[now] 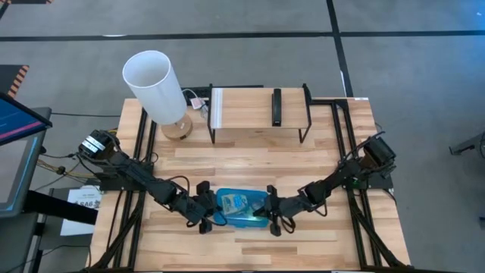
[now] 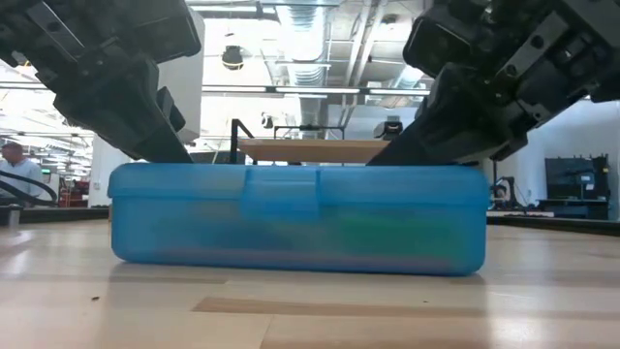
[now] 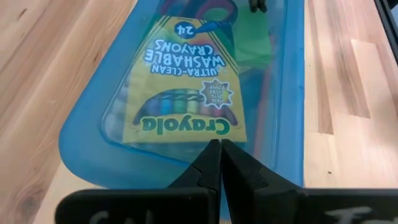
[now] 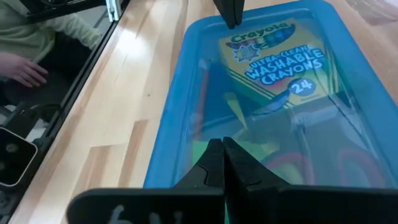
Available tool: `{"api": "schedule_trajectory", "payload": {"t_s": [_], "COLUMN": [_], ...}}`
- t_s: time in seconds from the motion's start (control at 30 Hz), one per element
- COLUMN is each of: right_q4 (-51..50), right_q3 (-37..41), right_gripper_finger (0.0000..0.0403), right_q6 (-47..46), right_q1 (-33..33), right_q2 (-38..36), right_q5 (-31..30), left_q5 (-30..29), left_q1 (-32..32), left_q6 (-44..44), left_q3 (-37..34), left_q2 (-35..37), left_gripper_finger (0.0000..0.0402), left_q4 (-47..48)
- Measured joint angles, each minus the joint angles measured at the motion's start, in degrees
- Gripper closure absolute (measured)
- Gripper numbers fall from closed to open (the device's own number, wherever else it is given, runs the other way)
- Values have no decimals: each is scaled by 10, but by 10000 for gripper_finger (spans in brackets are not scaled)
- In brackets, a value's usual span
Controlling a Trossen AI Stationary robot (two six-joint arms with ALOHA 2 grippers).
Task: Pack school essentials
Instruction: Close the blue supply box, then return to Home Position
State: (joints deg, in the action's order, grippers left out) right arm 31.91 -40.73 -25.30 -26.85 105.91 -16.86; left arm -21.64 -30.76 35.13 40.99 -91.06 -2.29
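packing looks done — crayon box [image 3: 183, 81], scissors [image 4: 311, 165] inside closed blue case [image 1: 241, 208], frame centre | left gripper [image 1: 206, 214], right gripper [image 1: 270, 214] — fingers pressed together, on lid ends | left: withdraw

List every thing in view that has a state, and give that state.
Case: lid shut, flat on the table.
Crayon box: inside the case, flat, label up.
Scissors: inside the case, under the lid.
Left hand: shut, at the case's left end.
Right hand: shut, at the case's right end.
Lamp: upright at the table's back left.
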Motion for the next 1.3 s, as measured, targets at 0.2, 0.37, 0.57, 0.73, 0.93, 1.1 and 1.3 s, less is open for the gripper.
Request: {"api": "schedule_trajectory", "payload": {"t_s": [0.2, 0.37, 0.57, 0.73, 0.93, 1.1, 1.3], "right_q4": [-27, -51, -89, -97, -89, -56, -26], "right_q3": [3, 4, 4, 20, 67, 126, 199], "right_gripper_finger": [394, 394, 394, 394, 394, 394, 394], "right_q6": [26, 61, 123, 170, 205, 226, 248], "right_q1": [-1, -1, -1, -1, 2, 9, 31], "right_q2": [-52, -137, -231, -303, -380, -447, -546], "right_q5": [6, 6, 4, -5, -44, -59, -60], "left_q5": [11, 8, -15, -37, -28, 14, 65], "left_q1": [-1, -1, -12, -20, 6, 64, 124], "left_q6": [-37, -75, -180, -272, -329, -348, -347], "left_q3": [2, 3, 3, -24, -104, -149, -158], "left_q2": [17, 67, 155, 247, 338, 395, 490], "left_gripper_finger": [402, 402, 402, 402, 402, 402, 402], "left_q4": [-9, -14, -43, -91, -210, -253, -174]}}
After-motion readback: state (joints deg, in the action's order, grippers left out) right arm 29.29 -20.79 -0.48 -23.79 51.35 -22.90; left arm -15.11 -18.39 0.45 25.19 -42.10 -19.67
